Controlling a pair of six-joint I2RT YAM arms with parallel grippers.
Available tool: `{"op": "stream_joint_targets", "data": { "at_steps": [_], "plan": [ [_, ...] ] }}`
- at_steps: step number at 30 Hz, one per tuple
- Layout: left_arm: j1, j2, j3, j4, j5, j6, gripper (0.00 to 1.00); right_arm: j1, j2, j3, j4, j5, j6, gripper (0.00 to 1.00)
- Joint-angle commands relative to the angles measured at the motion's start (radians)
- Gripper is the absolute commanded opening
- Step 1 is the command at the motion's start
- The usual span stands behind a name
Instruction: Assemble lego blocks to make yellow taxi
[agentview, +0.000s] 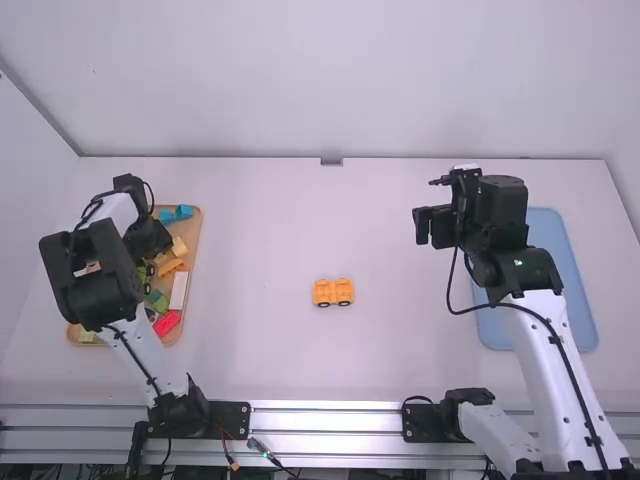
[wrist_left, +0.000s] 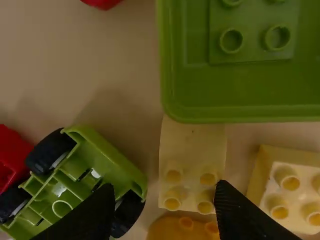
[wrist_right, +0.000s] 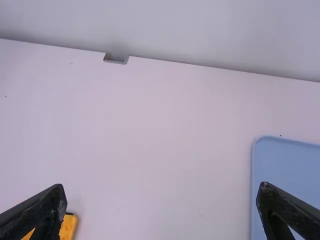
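The released left tool (agentview: 151, 246) hangs over the wooden tray's (agentview: 196, 240) pale-yellow curved block (wrist_left: 192, 145); the released right tool (agentview: 424, 227) hangs right of the orange wheeled blocks (agentview: 334, 291).

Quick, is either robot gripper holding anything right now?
Left gripper: open above a pale yellow block, holding nothing.
Right gripper: open, empty.

You are seeing bright, even light across the white table (agentview: 250, 220) in the high and right wrist views, the metal rails (agentview: 330, 418) gleaming. In the left wrist view you are getting dimmer light, with soft shadow falling on the tan tray (wrist_left: 55, 65) beside the green wheeled chassis (wrist_left: 107, 157).
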Motion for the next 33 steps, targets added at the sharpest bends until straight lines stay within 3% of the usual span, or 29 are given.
{"op": "stream_joint_targets", "data": {
  "at_steps": [1, 33],
  "plan": [
    [0.002, 0.008, -0.021, 0.000, 0.025, -0.003, 0.54, 0.005, 0.003, 0.032, 0.003, 0.000, 0.001, 0.99],
    [0.001, 0.008, 0.044, 0.024, 0.079, 0.030, 0.54, 0.005, 0.003, 0.032, 0.003, 0.000, 0.001, 0.99]
  ]
}}
